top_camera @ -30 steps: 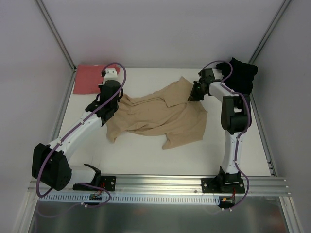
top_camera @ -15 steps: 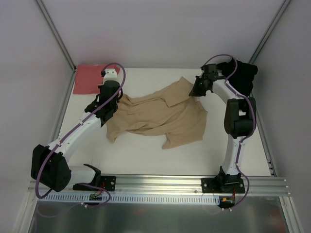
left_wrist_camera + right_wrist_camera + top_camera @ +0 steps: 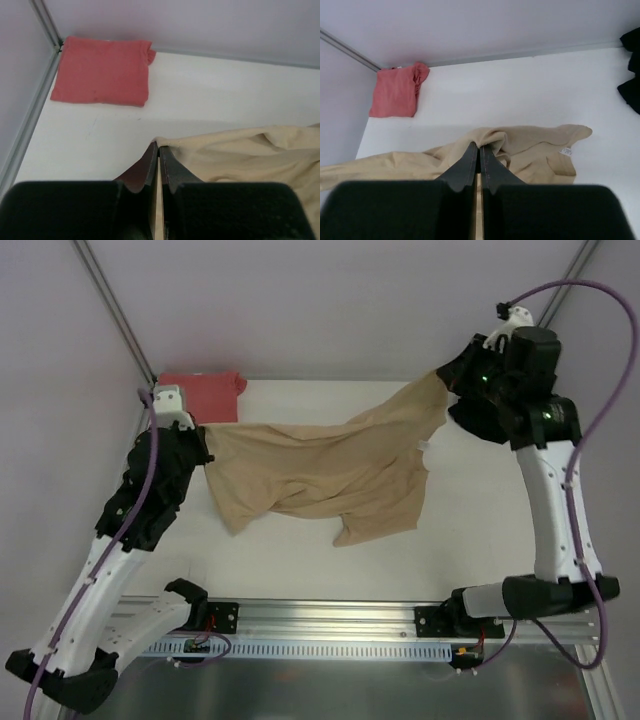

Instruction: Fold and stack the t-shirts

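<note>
One red shirt point(image 3: 198, 390) is folded; the tan shirt point(image 3: 320, 475) is clenched, unfolded, by the left end effector point(image 3: 158, 146) and right end effector point(image 3: 480, 147); nothing is stacked.

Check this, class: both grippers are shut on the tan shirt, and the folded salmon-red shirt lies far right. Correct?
No: the folded salmon-red shirt lies far left, as the top external view shows. The left gripper and right gripper are shut on the tan shirt.

Picture edge cuts off most of the black t-shirt point(image 3: 632, 85)
</note>
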Motion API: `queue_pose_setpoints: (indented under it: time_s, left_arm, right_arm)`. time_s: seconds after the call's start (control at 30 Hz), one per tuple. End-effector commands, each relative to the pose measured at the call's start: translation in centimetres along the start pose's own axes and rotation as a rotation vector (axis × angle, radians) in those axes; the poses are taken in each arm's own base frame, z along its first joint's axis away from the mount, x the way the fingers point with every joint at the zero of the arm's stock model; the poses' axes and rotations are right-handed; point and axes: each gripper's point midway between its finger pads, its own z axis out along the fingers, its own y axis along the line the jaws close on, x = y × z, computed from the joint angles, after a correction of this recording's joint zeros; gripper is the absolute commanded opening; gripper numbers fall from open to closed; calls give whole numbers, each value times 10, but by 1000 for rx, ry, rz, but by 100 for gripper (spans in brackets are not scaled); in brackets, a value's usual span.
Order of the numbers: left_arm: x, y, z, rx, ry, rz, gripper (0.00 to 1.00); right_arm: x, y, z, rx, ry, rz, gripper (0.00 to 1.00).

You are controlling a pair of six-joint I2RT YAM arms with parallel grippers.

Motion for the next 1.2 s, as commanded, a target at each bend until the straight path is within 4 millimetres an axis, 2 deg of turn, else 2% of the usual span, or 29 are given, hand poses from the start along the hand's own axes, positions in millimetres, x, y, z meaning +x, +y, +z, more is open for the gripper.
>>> queue_pose_setpoints:
  time_s: [0.0,0.03,0.07,0.1,0.13,0.2,0.23,0.3,0.33,0.4,0.43,0.47,0.5,0.53,0.57,0.6,0.63,0.67,0.73,0.77,0.83,0.93,0.97,1.03,1.07,1.1,1.13,1.17]
  left_arm:
    - [-22,-2,-49,119,-18,-87,0]
    - [-24,-3,-58,143,-20,-99,0]
    - [-23,-2,-77,184,-12,-117,0]
    - [-30,0,-91,207,-30,-135,0]
    - [-36,-1,-110,265,-55,-154,0]
    - [-37,1,-136,317,-51,-167,0]
    - [-40,3,-154,356,-73,-176,0]
    - [-45,-2,-185,459,-88,-186,0]
    - [-50,1,-204,501,-126,-195,0]
    - [-56,1,-235,579,-149,-205,0]
    - [-60,5,-247,591,-172,-212,0]
    - [-72,10,-267,617,-215,-221,0]
    - [-73,12,-276,627,-219,-222,0]
    - [-72,15,-282,632,-212,-221,0]
    - [-82,19,-298,650,-251,-234,0]
    - [-85,20,-305,664,-261,-239,0]
    - [-88,20,-309,670,-263,-242,0]
    - [-97,24,-322,684,-298,-253,0]
    - [-106,24,-328,695,-315,-258,0]
    - [-115,27,-338,705,-350,-265,0]
    - [-124,26,-337,699,-356,-261,0]
    - [-133,28,-327,657,-367,-246,0]
    - [-134,25,-316,644,-361,-241,0]
    - [-135,23,-298,606,-354,-232,0]
    - [-127,17,-278,579,-316,-221,0]
    - [-131,14,-266,566,-329,-221,0]
    - [-129,10,-252,551,-316,-207,0]
    - [-114,5,-223,503,-258,-194,0]
  right_arm:
    - [-12,12,-95,22,-91,-32,1]
    - [-12,13,-112,23,-111,-30,0]
    - [-8,13,-130,31,-123,-25,0]
    - [-9,19,-165,18,-181,-31,0]
    - [-3,18,-183,29,-185,-23,0]
    - [2,22,-220,19,-231,-23,0]
    - [9,25,-252,1,-275,-28,1]
    - [14,30,-287,-24,-335,-41,0]
    - [22,34,-316,-53,-382,-53,0]
    - [29,37,-343,-72,-419,-64,0]
    - [35,40,-367,-86,-451,-70,0]
    - [36,42,-378,-91,-467,-76,0]
    - [37,44,-388,-99,-482,-83,0]
    - [36,48,-407,-111,-517,-91,0]
    - [35,50,-416,-117,-533,-94,0]
    - [33,52,-423,-122,-546,-97,0]
    - [31,56,-439,-141,-584,-101,0]
    - [26,59,-440,-148,-586,-95,0]
    - [17,67,-448,-182,-627,-93,0]
    - [13,70,-449,-196,-641,-89,0]
    - [-2,78,-451,-226,-683,-84,0]
    - [-21,79,-428,-211,-681,-83,0]
    - [-25,76,-409,-197,-650,-79,0]
    - [-43,76,-384,-180,-651,-86,0]
    - [-48,74,-371,-165,-636,-88,0]
    - [-57,67,-338,-127,-590,-83,0]
    - [-60,64,-319,-109,-563,-93,0]
    - [-62,60,-299,-93,-537,-94,0]
